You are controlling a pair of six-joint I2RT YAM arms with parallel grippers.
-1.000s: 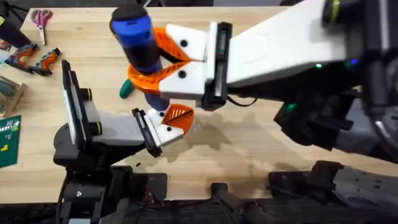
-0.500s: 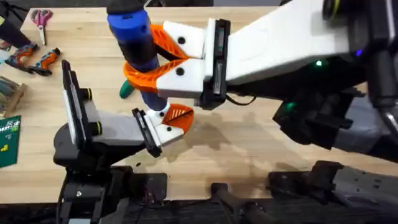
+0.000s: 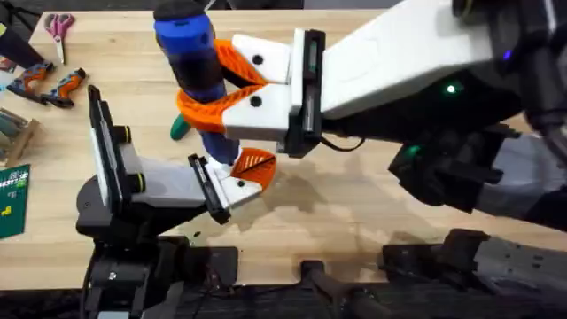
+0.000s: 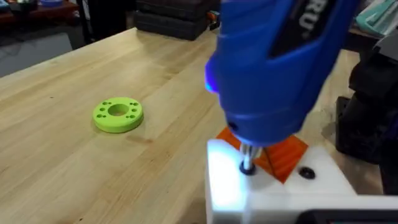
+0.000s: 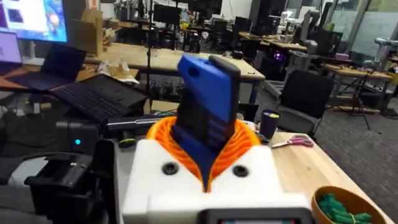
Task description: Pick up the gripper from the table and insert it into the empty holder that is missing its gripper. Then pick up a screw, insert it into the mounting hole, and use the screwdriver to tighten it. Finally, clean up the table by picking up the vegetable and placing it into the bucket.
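**Screwdriver held upright over the white block**

The bucket point(image 5: 346, 205) sits near the right hand on the table's far side, seen from the right wrist. Its yellow-brown rim is plain, and green leafy pieces lie inside it. Whether the vegetable is among them I cannot tell.

The right hand point(image 3: 199, 89) reaches across the middle of the table point(image 3: 372, 204) from the upper right. Its orange-padded fingers pinch the blue screwdriver point(image 3: 193, 62), which stands nearly upright, tip down. The right wrist view shows the same grip from behind: the blue body rises between the two orange pads, with white finger blocks on either side.

The left hand point(image 3: 244, 173) lies low on the table beneath it, pointing right. Its fingers are pressed together.

From the left wrist, the screwdriver's dark metal tip point(image 4: 247, 163) touches the top of the white holder point(image 4: 273, 193), just beside the orange gripper point(image 4: 283, 155) seated in it. A dark hole point(image 4: 306, 173) shows on the white face near the tip. A blue light glows on the tool's side.

That view also shows a lime-green disc point(image 4: 118, 115) lying flat on the wood, well apart from the holder.

Overhead, a small dark green shape point(image 3: 180, 128) lies on the table just behind the right hand, partly hidden by it. Scissors point(image 3: 58, 27) rest at the far left corner.
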